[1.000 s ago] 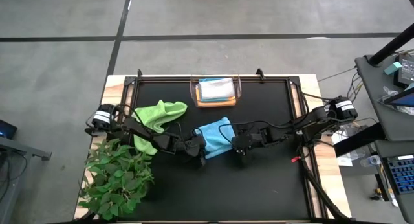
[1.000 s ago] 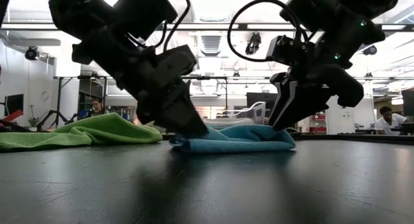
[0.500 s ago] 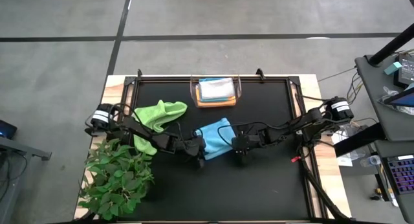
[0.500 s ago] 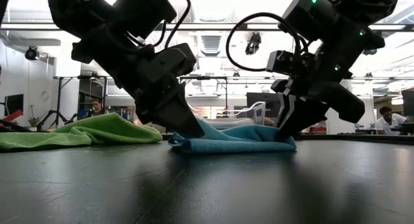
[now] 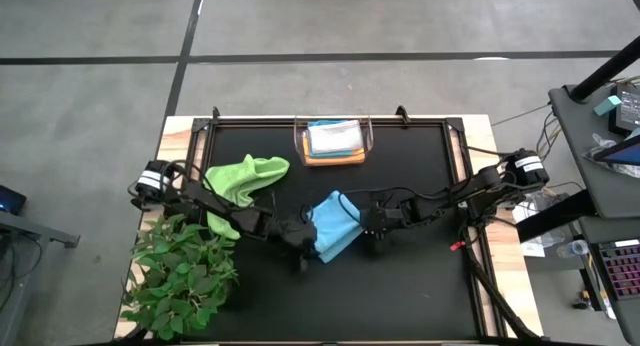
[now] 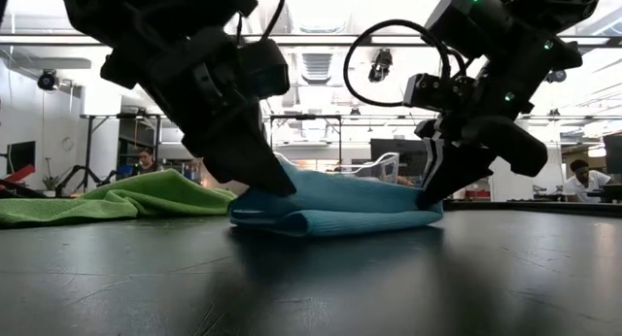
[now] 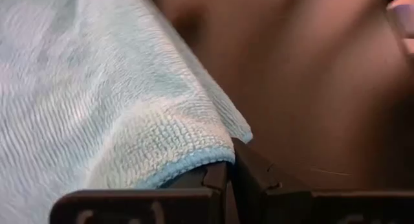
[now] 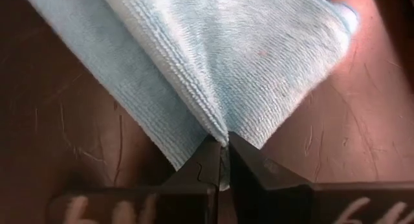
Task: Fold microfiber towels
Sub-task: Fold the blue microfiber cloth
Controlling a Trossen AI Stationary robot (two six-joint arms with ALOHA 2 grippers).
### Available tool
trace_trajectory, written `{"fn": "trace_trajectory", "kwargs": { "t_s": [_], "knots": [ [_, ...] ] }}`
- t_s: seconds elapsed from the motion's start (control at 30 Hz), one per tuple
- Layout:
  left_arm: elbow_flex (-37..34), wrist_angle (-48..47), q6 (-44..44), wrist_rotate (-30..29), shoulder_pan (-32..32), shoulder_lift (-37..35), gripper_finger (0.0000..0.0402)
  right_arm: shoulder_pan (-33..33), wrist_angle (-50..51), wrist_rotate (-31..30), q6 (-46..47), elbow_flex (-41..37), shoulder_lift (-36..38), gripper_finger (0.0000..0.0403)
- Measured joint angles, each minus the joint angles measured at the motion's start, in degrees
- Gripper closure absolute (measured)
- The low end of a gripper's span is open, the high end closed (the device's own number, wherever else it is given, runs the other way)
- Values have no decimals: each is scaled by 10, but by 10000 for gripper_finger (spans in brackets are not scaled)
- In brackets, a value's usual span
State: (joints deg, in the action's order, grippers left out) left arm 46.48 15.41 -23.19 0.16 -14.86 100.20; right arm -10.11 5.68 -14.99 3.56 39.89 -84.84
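The light blue towel (image 5: 334, 226) lies folded over on the black table, with a rounded fold toward the near edge (image 6: 321, 222). My left gripper (image 5: 306, 233) is shut on its left end and my right gripper (image 5: 366, 222) is shut on its right end. In the low view the left gripper (image 6: 278, 184) and the right gripper (image 6: 429, 194) slant down onto the towel (image 6: 340, 202). The lime green towel (image 5: 244, 178) lies crumpled at the left. Other towels lie in the clear bin (image 5: 333, 141) at the far edge. My left gripper (image 7: 229, 167) pinches a hemmed corner of the light blue towel (image 7: 184, 160) between its two fingers. The fingers slant down from the table's left. The held end is raised a little, and the rest lies on the table. My right gripper (image 8: 223, 145) pinches the towel's right edge (image 8: 221, 128) between its two fingertips, where two layers spread away from the fingers. The fingers slant down from the table's right. The towel lies low on the table beyond them.
A leafy green plant (image 5: 185, 268) stands at the near left corner, close to my left arm. The bin stands at the middle of the far edge. Bare black table (image 5: 400, 286) lies near and right of the towel. People show in the room behind (image 6: 583, 179).
My left gripper has gone toward the table's near edge, staying shut on the light blue towel. The towel's left end has been drawn nearer, so the towel now lies turned and nearer the front, with a rounded fold at its near side.
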Motion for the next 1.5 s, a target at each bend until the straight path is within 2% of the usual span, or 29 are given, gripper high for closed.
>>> {"fn": "trace_trajectory", "kwargs": {
  "t_s": [0.3,0.53,0.6,0.67,0.73,0.9,1.03,1.13,1.27,1.5],
  "knots": [
    [3,7,-34,11,-16,0,392,0,3,21,-5,0,1,390],
    [16,6,-65,54,-20,0,296,0,1,29,3,-1,1,390],
    [18,6,-64,86,-22,0,270,0,5,42,3,-1,4,389],
    [18,2,-62,125,-22,-4,255,-1,8,53,3,-1,11,383],
    [18,6,-60,130,-22,-14,249,-1,16,63,3,-1,24,369],
    [20,6,-4,52,-21,-31,272,-1,52,64,5,-1,69,320],
    [20,7,52,-49,-21,-37,313,-1,85,64,3,-1,112,288],
    [17,5,61,-84,-20,-28,348,-1,73,63,3,-1,135,280],
    [15,29,61,-88,-20,3,392,-1,-19,60,-17,-13,132,304],
    [15,113,52,-49,-21,59,396,6,-307,58,-37,-64,44,387]
  ]
}}
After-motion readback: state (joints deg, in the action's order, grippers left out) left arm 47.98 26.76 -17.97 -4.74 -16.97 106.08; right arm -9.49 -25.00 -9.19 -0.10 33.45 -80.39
